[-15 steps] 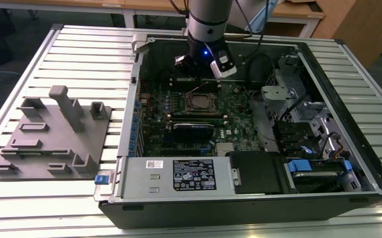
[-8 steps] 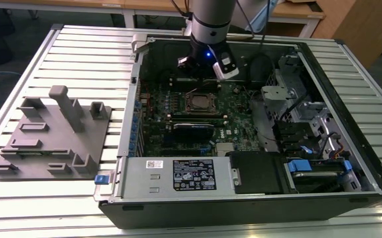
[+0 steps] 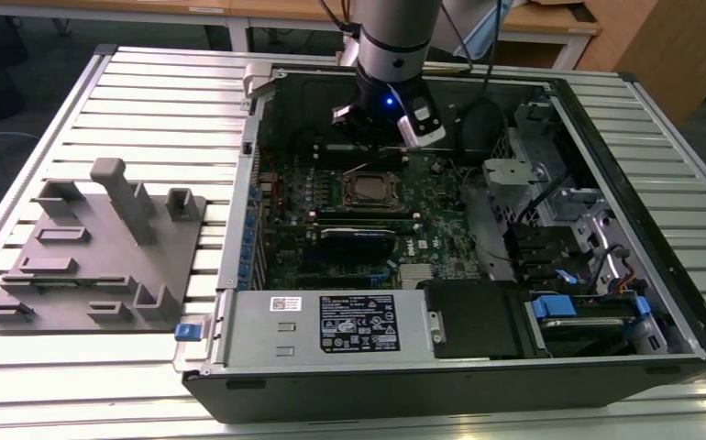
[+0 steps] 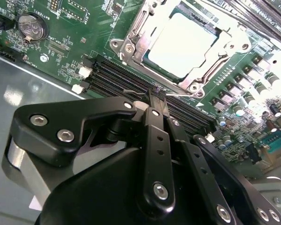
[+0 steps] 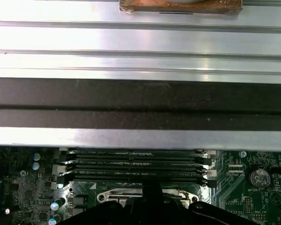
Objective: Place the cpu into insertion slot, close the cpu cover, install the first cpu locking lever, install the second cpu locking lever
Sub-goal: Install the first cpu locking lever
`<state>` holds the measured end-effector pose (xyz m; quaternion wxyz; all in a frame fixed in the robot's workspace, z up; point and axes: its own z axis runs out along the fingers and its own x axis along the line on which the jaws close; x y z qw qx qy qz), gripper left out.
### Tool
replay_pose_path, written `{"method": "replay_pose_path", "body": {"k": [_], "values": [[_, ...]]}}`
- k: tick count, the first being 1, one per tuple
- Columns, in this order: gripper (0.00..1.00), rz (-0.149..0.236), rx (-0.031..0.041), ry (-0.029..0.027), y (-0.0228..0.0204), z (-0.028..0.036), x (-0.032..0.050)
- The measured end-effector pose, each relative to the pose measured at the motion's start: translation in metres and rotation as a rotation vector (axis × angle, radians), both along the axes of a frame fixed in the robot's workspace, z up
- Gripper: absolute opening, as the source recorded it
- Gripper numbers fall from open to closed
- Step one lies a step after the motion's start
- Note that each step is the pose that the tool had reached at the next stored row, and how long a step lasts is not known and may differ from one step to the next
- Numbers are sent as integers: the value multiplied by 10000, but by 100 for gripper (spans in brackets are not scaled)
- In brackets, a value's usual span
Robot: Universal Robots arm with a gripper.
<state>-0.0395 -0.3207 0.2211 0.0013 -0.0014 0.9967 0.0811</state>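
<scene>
Silvery cpu (image 4: 180, 44) lies seated in the slot (image 4: 116, 44), with the cover (image 4: 147, 33) down around it. The gripper (image 4: 155, 95), clenched on nothing visible, hovers just beside the socket, over the RAM slots (image 4: 117, 77). Lever locking seems the step in hand, and it calls for precise, firm pressing.

One cpu (image 4: 180, 44), one cpu cover (image 4: 136, 42), two banks of black memory slots (image 5: 136, 166), one coin battery (image 4: 30, 26), one grey labelled box (image 3: 328, 325), one grey fixture (image 3: 90, 247), one gripper (image 4: 157, 96).
</scene>
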Motion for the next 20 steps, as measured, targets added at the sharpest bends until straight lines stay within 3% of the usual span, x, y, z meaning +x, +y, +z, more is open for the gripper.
{"method": "replay_pose_path", "body": {"k": [2, 5, 14, 18, 20], "values": [[10, -41, 2, -54, 1, -17, -2], [10, -293, 1, -84, 0, -58, -5], [10, -1756, -9, -122, 1, -92, -7], [10, -2012, -2, -182, 11, -96, -38], [10, -2061, 0, -245, 15, -98, -58]]}}
